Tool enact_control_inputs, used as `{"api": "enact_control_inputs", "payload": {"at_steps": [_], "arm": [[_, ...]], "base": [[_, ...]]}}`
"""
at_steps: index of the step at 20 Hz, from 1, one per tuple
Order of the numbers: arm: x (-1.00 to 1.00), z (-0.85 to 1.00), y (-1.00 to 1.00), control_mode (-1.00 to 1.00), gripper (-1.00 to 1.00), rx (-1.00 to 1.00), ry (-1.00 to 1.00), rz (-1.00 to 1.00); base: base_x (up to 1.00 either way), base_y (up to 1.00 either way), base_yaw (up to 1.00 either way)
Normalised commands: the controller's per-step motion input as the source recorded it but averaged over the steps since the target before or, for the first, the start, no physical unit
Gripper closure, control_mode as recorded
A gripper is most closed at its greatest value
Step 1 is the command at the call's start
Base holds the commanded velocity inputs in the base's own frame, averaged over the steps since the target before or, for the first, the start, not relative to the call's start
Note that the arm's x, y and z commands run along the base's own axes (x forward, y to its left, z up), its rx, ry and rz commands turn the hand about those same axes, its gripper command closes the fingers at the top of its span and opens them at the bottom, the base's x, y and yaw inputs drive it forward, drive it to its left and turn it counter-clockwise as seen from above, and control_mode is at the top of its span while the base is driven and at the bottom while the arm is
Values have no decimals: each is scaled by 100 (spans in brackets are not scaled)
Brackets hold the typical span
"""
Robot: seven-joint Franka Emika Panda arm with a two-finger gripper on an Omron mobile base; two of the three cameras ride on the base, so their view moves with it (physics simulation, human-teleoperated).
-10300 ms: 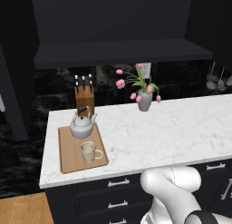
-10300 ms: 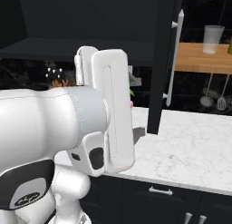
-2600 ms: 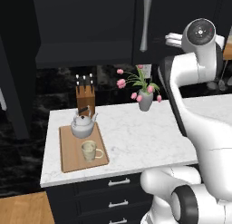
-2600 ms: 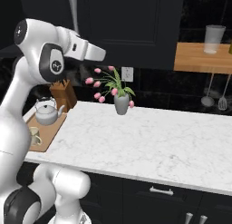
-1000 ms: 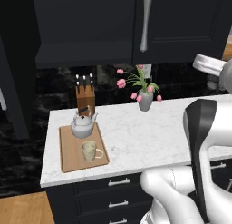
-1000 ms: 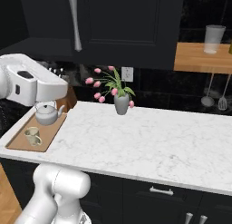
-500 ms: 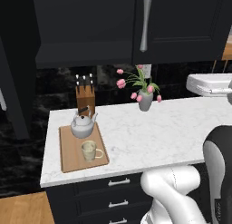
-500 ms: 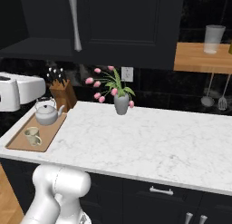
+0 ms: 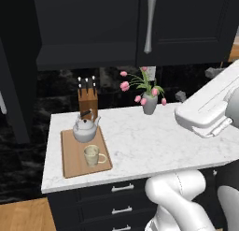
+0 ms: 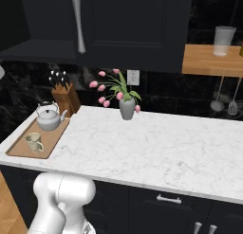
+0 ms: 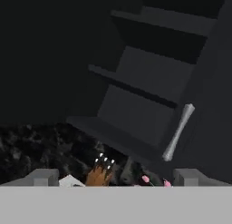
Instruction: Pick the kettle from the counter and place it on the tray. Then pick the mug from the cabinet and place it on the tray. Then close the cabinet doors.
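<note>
The silver-white kettle [image 9: 85, 130] [image 10: 49, 119] stands upright at the far end of the wooden tray [image 9: 73, 165] [image 10: 19, 151]. The cream mug [image 9: 93, 155] [image 10: 34, 141] sits on the same tray, nearer the counter's [image 9: 140, 146] front edge. Above, the black cabinet [image 9: 186, 19] has its door with the silver bar handle [image 9: 149, 24] [image 10: 78, 24] lying flat and shut. In the hand view my gripper [image 11: 117, 178] is open with nothing between its tips, and it looks up at the cabinet's handle [image 11: 178, 132] from a distance.
A wooden knife block [image 9: 87, 102] [image 10: 66, 98] stands behind the tray. A grey vase of pink flowers [image 9: 149, 103] [image 10: 126, 108] sits mid-counter at the back. A wooden shelf [image 10: 211, 60] with a glass and hanging utensils [image 10: 219, 104] is at the right. My white arm link [image 9: 207, 108] crosses over the counter's right end.
My arm has swung away from the cabinet: it left the right base view to the left and now lies lower at the right of the left base view. Kettle, mug and tray have stayed put.
</note>
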Motion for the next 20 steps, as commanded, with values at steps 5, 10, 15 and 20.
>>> {"api": "enact_control_inputs", "payload": {"at_steps": [5, 10, 15, 20], "arm": [[-21, 10, 75, -100, -100, -45, -35, 22], [-22, 19, 75, -100, -100, -46, -24, 24], [-45, 26, 56, -100, -100, -37, -13, 17], [-53, 14, 63, -100, -100, -33, -8, 10]], "base": [[0, 0, 0], [0, 0, 0], [0, 0, 0], [0, 0, 0]]}}
